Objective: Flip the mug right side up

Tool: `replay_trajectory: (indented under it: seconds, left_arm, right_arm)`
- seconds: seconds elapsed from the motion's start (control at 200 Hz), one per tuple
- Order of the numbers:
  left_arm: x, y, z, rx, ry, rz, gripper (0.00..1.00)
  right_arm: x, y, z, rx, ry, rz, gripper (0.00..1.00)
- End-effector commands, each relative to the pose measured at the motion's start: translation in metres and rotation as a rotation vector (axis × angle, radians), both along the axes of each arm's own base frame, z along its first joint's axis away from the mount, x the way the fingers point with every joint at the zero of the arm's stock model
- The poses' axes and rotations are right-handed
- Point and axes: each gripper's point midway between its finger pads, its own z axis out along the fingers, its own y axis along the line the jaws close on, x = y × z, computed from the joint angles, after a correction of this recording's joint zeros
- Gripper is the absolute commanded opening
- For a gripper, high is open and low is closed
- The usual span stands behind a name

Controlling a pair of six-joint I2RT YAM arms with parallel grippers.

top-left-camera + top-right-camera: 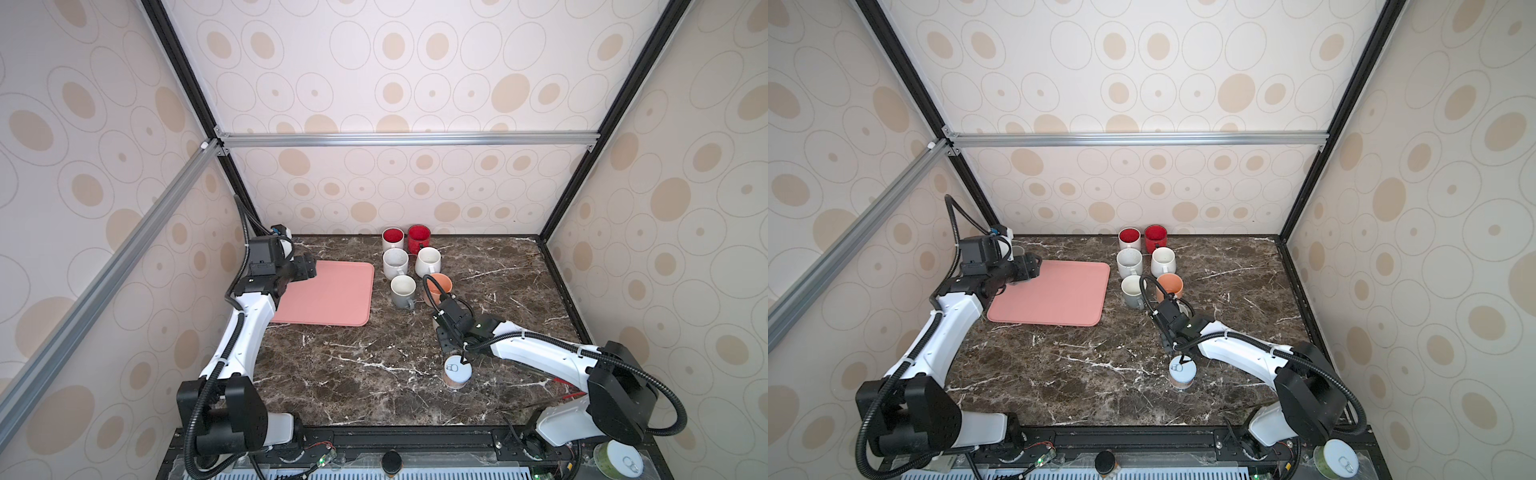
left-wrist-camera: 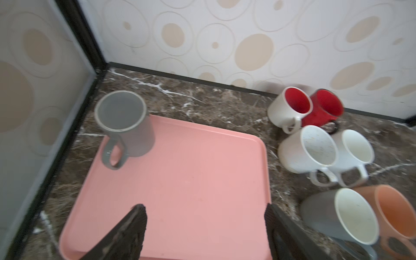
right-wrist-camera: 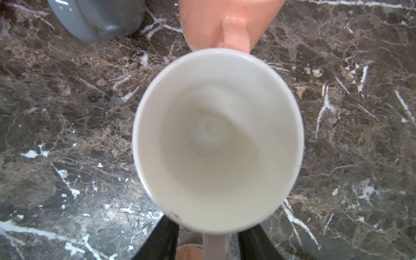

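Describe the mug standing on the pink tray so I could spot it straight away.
Find the pink tray on the left of the dark marble table. At its far left corner stands a plain grey mug. It is the only mug on the tray; the other mugs crowd together on the bare marble to the tray's right.

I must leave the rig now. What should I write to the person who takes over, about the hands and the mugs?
Left hand: open, empty, above the pink tray.
Right hand: open, fingers either side of the handle of the white mug, not pinching it.
Done: white mug stands mouth up on the marble top, next to the orange mug.
Left to do: the gray mug at the tray's corner looks base up; turn it over.
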Motion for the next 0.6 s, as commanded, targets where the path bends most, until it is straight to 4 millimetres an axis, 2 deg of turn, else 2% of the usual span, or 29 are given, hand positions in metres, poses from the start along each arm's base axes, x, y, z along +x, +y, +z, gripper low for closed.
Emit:
replay_trajectory:
  seconds: [0.0,0.335,0.595]
  left_arm:
    - [0.008,0.038,-0.005,0.091,0.046,0.072,0.84]
    - [0.032,0.092,-0.066,0.123,0.174,0.049,0.79]
    - [0.057,0.113,-0.097,0.179,0.254,0.017,0.76]
  right_arm:
    - [0.006,0.005,0.025,0.053,-0.046,0.002,0.48]
    - [0.000,0.008,0.046,0.121,-0.070,0.017,0.50]
    - [-0.002,0.010,0.067,0.165,-0.097,0.036,0.50]
